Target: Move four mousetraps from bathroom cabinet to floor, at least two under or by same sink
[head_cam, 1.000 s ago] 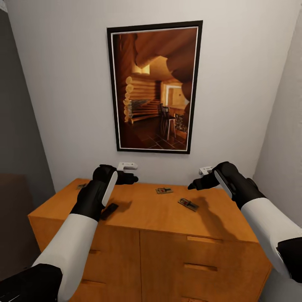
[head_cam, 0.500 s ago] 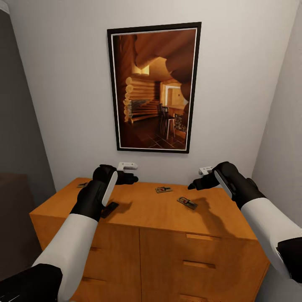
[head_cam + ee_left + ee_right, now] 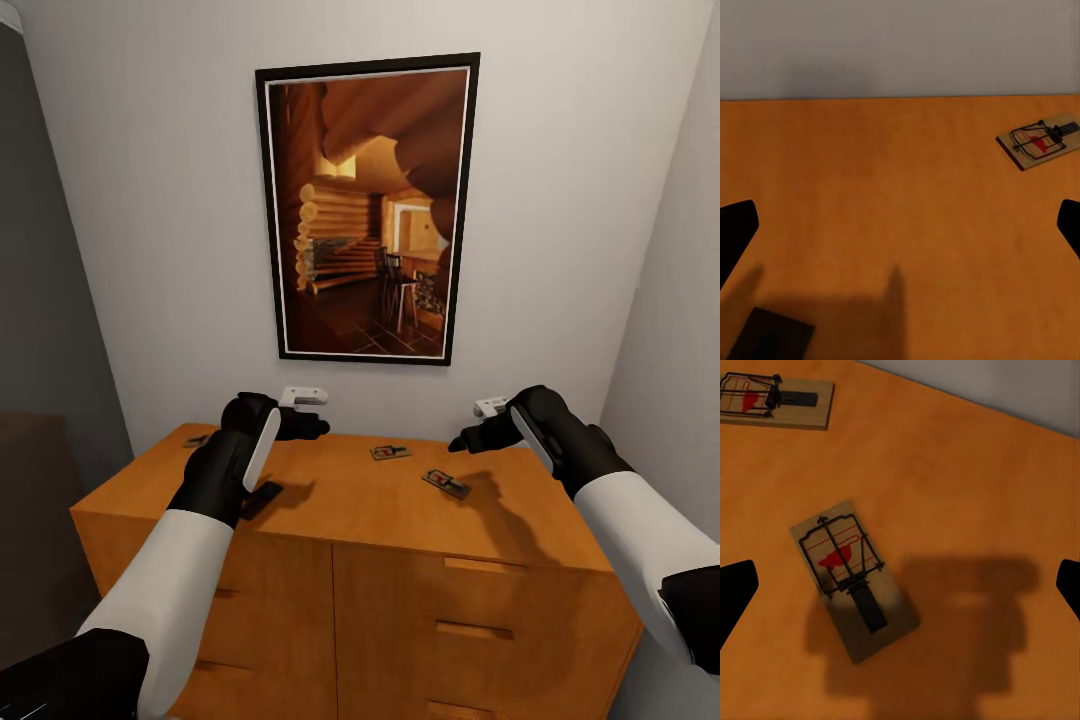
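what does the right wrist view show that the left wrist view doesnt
Right wrist view: a mousetrap lying flat below the open right gripper, in the gripper's shadow. Left wrist view: a dark slab at the picture's edge, below the open left gripper. Both share the orange cabinet top, the grey wall, and what looks like the same back mousetrap.

Open cabinet top (image 3: 340,500); wall (image 3: 150,250) just behind.

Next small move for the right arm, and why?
Probably lower the right gripper straight down: in the right wrist view its open fingertips straddle the small tan wooden mousetrap, which lies flat and untouched on the orange-brown wooden cabinet top.
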Controlling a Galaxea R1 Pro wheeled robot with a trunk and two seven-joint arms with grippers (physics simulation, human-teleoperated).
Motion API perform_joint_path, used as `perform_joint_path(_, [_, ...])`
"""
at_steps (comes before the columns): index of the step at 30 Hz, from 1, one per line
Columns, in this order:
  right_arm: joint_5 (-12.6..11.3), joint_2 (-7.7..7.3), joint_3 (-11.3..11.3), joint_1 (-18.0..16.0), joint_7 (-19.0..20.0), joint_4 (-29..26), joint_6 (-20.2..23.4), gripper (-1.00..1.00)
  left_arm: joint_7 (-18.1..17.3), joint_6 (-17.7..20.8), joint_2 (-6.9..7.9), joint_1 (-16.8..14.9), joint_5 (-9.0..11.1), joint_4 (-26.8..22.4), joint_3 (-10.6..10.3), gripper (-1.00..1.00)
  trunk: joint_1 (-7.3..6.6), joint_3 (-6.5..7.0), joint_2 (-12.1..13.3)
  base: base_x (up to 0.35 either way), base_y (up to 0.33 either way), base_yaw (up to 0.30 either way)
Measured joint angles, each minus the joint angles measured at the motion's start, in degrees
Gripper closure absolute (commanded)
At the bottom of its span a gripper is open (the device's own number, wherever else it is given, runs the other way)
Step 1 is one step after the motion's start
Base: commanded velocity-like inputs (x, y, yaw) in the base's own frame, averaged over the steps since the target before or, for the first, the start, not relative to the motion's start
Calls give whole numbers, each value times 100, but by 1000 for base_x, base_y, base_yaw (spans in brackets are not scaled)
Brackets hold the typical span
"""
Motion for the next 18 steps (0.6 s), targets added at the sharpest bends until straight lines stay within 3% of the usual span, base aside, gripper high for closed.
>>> perform_joint_path(18, [28,41,8,0,-3,389,1,-100,0,0,0,0,0,0,-3,-100,0,0,0,0,0,0])
